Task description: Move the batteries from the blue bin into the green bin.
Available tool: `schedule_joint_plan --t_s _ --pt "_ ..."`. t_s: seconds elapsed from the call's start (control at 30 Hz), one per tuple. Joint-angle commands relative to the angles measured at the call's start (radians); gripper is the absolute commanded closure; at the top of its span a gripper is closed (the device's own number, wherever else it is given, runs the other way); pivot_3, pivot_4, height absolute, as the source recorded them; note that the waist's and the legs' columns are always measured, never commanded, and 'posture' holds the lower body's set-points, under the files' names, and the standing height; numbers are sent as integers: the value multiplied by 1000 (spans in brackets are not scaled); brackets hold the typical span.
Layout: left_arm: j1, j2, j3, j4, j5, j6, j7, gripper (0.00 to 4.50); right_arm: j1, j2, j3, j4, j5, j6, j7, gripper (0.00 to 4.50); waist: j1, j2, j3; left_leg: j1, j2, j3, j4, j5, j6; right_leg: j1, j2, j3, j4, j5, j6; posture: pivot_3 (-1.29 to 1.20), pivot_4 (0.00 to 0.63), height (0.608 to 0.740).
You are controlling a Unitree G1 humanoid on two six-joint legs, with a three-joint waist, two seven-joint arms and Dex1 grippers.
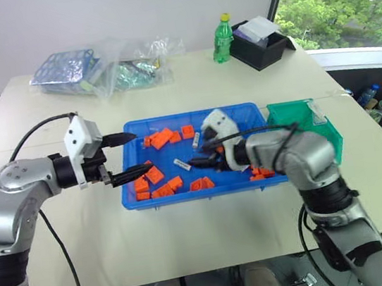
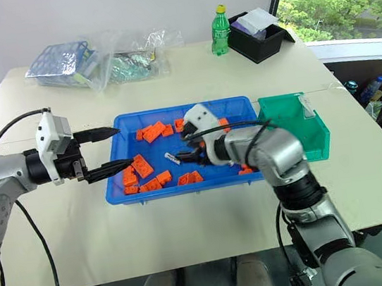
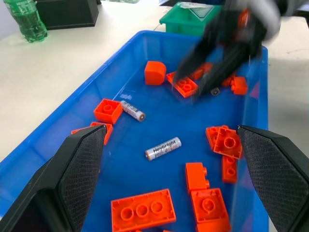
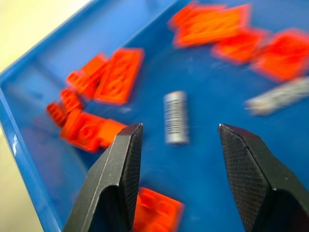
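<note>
Three batteries (image 3: 163, 148): lying in the blue bin (image 3: 87, 96), seen from the left wrist, among about ten orange bricks (image 3: 142, 210).
Head view: left gripper (image 1: 125, 156) hovering at the bin's left end, right gripper (image 1: 203, 152) inside it, both jaws gaping empty.
One green bin (image 1: 303, 121): sitting on the bench (image 1: 203, 227), touching the blue bin's right end.
Right wrist: jaws straddling one battery.

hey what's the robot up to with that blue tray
It is sorting batteries out of the blue bin of orange bricks into the green bin. The right claw hangs open over one battery; another battery lies nearby. The left claw waits open at the tray's left edge.
</note>
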Motion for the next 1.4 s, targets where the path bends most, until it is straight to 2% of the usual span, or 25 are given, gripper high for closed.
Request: schedule_joint_plan --t_s 0.03,0.4,0.5,0.6,0.63,0.73,0.8,0.9,0.97,1.1,1.33,1.4 --pt "2 19 44 -44 -19 10 10 0 -33 37 59 81 -44 -106 1 1981 -1 0 0 0 0 0 0 0 0 0 0 0 0 0 0 0 150 723" --pt "26 13 71 -83 -34 34 50 0 -66 86 116 353 -140 -297 38 1981 -5 -1 0 2 0 0 0 0 0 -1 0 0 7 0 0 0 150 723" --pt "17 12 68 -79 -36 34 57 0 -57 100 100 357 -143 -306 43 2752 -6 -1 -1 3 0 0 0 0 0 -1 0 0 10 0 0 0 150 723" --pt "4 14 61 -67 -37 30 58 0 -49 105 82 329 -133 -286 42 4317 -4 -1 -1 3 0 -1 0 0 0 -1 0 0 10 0 0 0 150 723" --pt "0 14 58 -62 -36 28 56 0 -45 101 71 308 -127 -272 39 4459 -4 -1 -1 3 0 -1 0 0 0 -1 0 0 10 0 0 0 150 723" --pt "-11 13 49 -50 -31 22 49 0 -35 84 14 229 -104 -218 21 4453 -3 -1 -1 3 0 -1 0 0 0 -1 0 0 10 0 0 0 150 723" --pt "-20 10 43 -41 -30 19 45 0 -30 60 -69 152 -81 -163 -2 4453 -1 -1 -1 2 0 -1 0 0 0 -1 0 0 10 0 0 0 150 723" --pt "-35 -4 16 -21 -19 7 36 0 -22 -16 -319 9 -25 -12 -58 4453 10 -1 -1 1 0 -1 1 0 0 -2 0 0 10 0 0 0 150 723" --pt "-40 -11 7 -14 -15 2 34 0 -14 -49 -404 -35 -7 47 -80 4453 22 -1 -1 2 0 -1 1 0 0 -1 0 0 9 0 0 0 150 723" --pt "-66 -46 -31 12 2 -13 30 0 61 -195 -587 -104 -6 142 -100 4453 23 -3 -2 1 0 -1 1 0 0 -1 0 0 7 0 0 0 150 723" --pt "-116 -79 -62 46 19 -24 19 0 186 -241 -666 -94 -27 141 -146 4453 12 -4 -3 2 1 2 -1 0 0 1 0 0 7 0 0 0 150 723" --pt "-122 -81 -63 50 20 -24 19 0 203 -244 -666 -71 -38 114 -162 3372 12 -2 -1 2 1 2 -1 0 0 1 -1 0 7 0 0 0 150 723"
